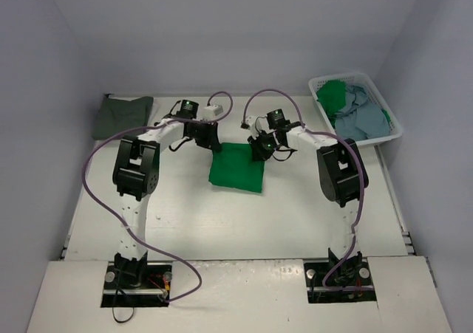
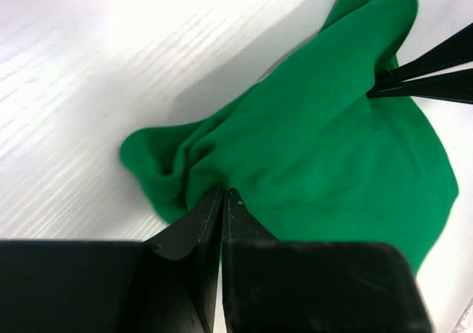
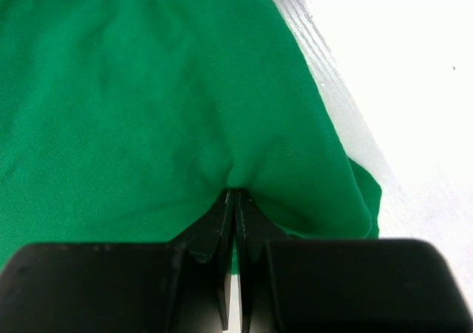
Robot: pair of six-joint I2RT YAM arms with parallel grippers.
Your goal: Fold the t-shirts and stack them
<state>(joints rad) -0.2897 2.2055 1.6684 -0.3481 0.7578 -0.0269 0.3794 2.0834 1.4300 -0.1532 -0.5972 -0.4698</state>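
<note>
1. Far left, a folded dark grey-olive cloth t-shirt [image 1: 122, 116] lay flat near the table's back edge.
2. The left gripper [image 2: 223, 197], jaws pressed together, pinched the bright green soft cloth t-shirt [image 1: 236, 168] at its far left corner, mid-table.
3. The right gripper [image 3: 234, 195] nipped the far right corner likewise.
4. Light and limp, it seemed; it bunched at each pinch, so corners and hems were the places to hold.
5. Far right, a white plastic basket [image 1: 344, 75] held green and light blue shirts [image 1: 358, 115].
</note>
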